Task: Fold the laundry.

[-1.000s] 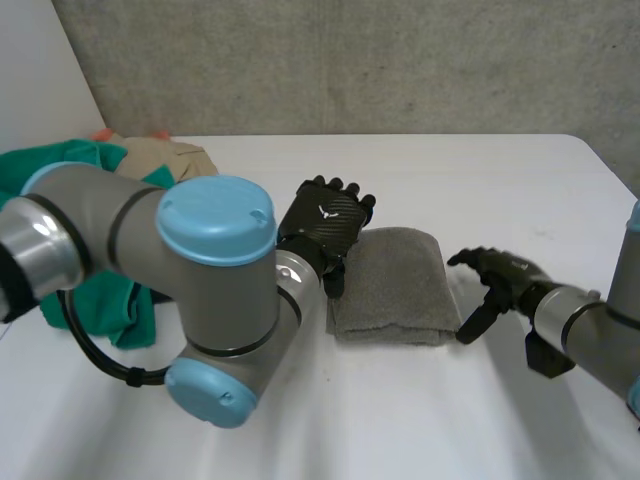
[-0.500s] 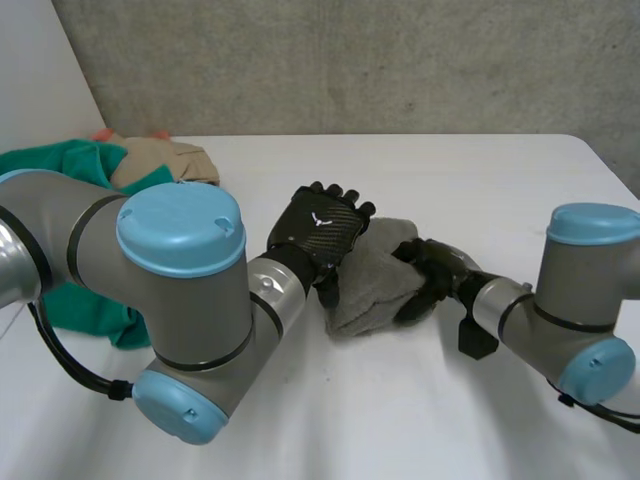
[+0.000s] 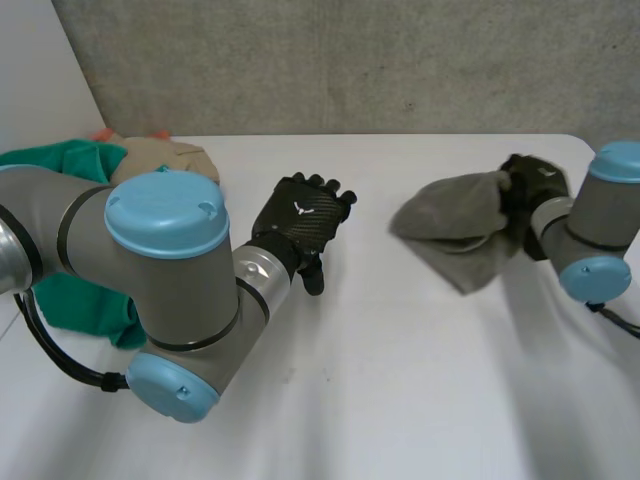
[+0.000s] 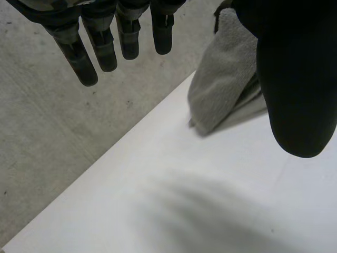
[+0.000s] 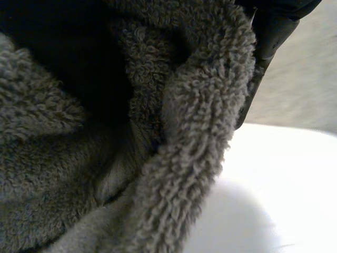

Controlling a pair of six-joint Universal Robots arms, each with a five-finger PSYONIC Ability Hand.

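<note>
The setting is presenting as a robotics lab or test cell. A plain white worktop [image 3: 400, 400] is standing against a bare grey concrete wall [image 3: 350, 60]. Two industrial arms, left arm [image 3: 165, 270] and right arm [image 3: 600, 225], are reaching over it. A heap of clothes [image 3: 60, 165] is lying at its far left corner.

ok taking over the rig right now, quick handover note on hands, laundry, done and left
The left hand is open, fingers straight, holding nothing, near mid-table.
The right hand is shut on the grey towel, which hangs bunched from it at the right side of the table.
A pile of green and tan clothes sits at the far left corner.
Done: the towel has been folded. Left: lay the towel down neatly, then fold the pile.
</note>
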